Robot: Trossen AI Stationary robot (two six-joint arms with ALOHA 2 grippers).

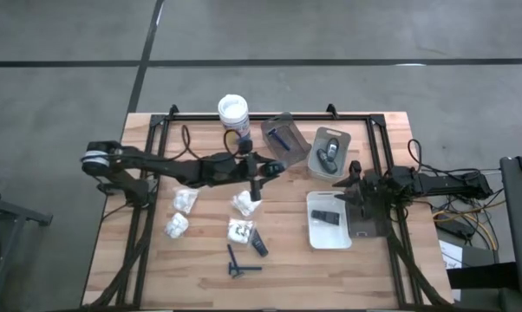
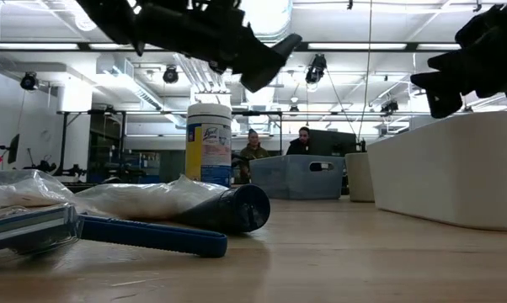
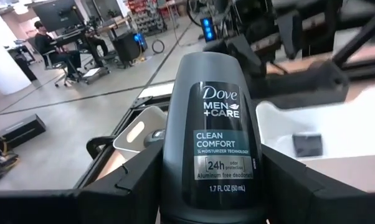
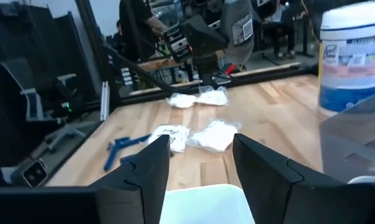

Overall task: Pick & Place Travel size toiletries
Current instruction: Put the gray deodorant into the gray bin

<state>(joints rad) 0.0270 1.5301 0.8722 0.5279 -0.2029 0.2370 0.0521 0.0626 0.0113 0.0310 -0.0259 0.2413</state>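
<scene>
While gripping a grey bottle [image 3: 212,134], left end effector [image 3: 206,180] hovers.

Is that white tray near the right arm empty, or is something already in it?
Not empty. The white tray holds one small dark item, seen from above near the tray's middle; the left wrist view shows it too. What it is exactly, cannot tell.

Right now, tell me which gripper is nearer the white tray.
Right. The right gripper, open, hovers beside the white tray; the left gripper holds a deodorant bottle further off, over the packets.
</scene>
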